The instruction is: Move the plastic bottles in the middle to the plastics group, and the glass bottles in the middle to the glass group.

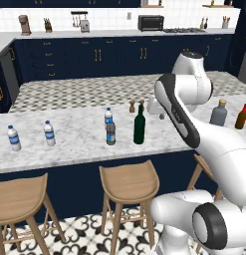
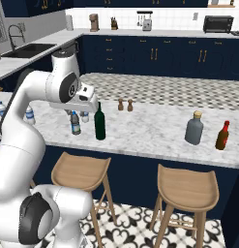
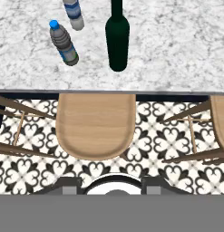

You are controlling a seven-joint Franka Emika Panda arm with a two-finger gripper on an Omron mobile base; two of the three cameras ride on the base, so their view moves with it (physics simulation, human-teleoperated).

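Bottles wait mid-counter

We see the green wine bottle upright on the marble counter, the smoky bottle and clear bottle just left of it; our pincer is open and empty above a stool

Lighting is even and bright across all views, diffuse, with no single source evident. Shadows are faint: a soft dark patch sits at the base of the green bottle in the hand view. The white arm carries smooth shading and mild highlights, no harsh glare. The marble counter is rendered soft and low in detail. Distant cabinets at the upper frame appear dark but legible. No motion blur or edge distortion noted.
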